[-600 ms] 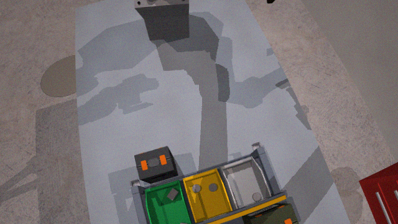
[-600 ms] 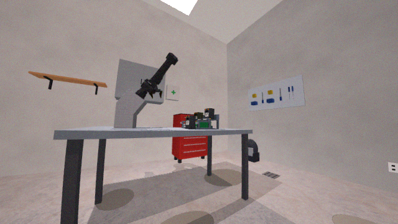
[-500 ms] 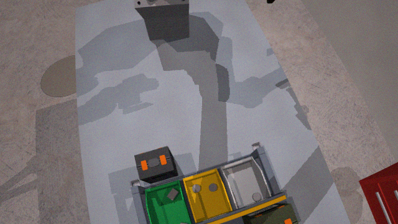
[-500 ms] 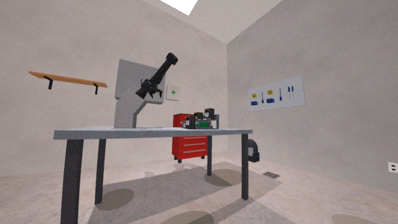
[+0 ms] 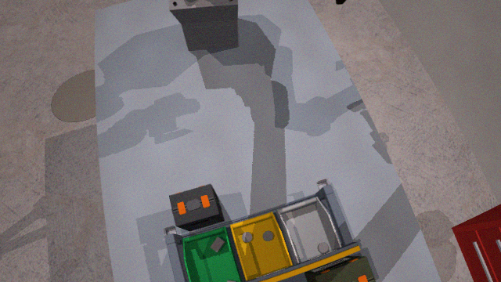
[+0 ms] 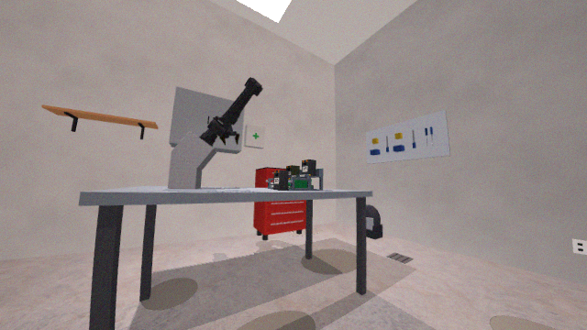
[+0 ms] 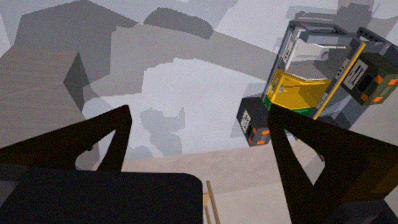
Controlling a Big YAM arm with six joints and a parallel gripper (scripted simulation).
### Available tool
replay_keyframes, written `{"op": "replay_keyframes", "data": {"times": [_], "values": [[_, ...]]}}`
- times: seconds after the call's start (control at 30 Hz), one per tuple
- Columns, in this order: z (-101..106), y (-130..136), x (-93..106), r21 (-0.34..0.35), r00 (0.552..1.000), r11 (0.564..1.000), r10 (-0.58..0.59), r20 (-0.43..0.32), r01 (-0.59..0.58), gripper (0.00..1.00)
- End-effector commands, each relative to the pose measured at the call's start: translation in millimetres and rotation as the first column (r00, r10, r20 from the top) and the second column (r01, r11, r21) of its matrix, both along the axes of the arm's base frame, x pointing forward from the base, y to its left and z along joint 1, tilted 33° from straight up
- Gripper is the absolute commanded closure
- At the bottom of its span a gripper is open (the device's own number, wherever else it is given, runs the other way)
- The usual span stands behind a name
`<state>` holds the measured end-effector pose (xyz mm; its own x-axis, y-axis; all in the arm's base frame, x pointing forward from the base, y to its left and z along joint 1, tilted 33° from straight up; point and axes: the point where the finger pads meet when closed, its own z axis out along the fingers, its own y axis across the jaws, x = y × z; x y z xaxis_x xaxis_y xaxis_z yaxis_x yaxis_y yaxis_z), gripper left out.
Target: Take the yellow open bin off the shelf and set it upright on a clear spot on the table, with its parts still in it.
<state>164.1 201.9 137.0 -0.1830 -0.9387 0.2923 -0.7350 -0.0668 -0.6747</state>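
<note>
The yellow open bin (image 5: 261,254) (image 7: 295,91) sits upright in the grey shelf rack (image 5: 328,195) (image 6: 316,176) at the table's near end. It stands between a green bin (image 5: 200,260) and a white bin (image 5: 309,231) (image 7: 315,50). Two round grey parts (image 5: 247,236) (image 5: 268,236) lie in it. My gripper (image 6: 227,138) (image 7: 199,112) is open and empty. It hangs high above the table (image 5: 156,164) (image 6: 220,197), well away from the rack. In the wrist view the bin lies to the upper right of the fingers.
A dark case with orange latches (image 5: 194,205) (image 7: 252,122) stands on the table in front of the rack. An olive case (image 5: 344,272) (image 7: 370,77) sits at the rack's other side. The arm's grey base (image 5: 205,23) is at the far end. A red tool cabinet (image 5: 481,247) (image 6: 280,215) stands beside the table.
</note>
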Motion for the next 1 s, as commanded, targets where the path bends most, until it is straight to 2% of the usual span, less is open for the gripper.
{"op": "replay_keyframes", "data": {"times": [0.0, 0.4, 0.5, 0.53, 0.67, 0.77, 0.9, 0.97], "values": [[7.0, 8.7, 1.3, 0.025, 1.000, 1.000, 0.001, 0.005, -0.001, 0.00], [9.6, 14.0, 7.9, 0.069, 0.999, 0.997, -0.042, 0.010, 0.042, 0.00], [8.3, 13.2, 8.2, 0.070, 0.999, 0.996, -0.047, 0.009, 0.046, 0.00], [3.9, 5.7, 7.1, 0.047, 0.999, 0.998, -0.052, 0.005, 0.052, 0.00], [8.0, 15.4, 12.2, 0.093, 0.997, 0.993, -0.080, 0.008, 0.079, 0.00], [4.1, 11.0, 14.2, 0.101, 0.994, 0.989, -0.107, 0.005, 0.106, 0.00], [7.7, 15.9, 20.8, 0.148, 0.988, 0.977, -0.154, 0.004, 0.152, 0.00], [2.1, 9.5, 22.2, 0.150, 0.983, 0.972, -0.182, 0.000, 0.180, 0.00]]}}
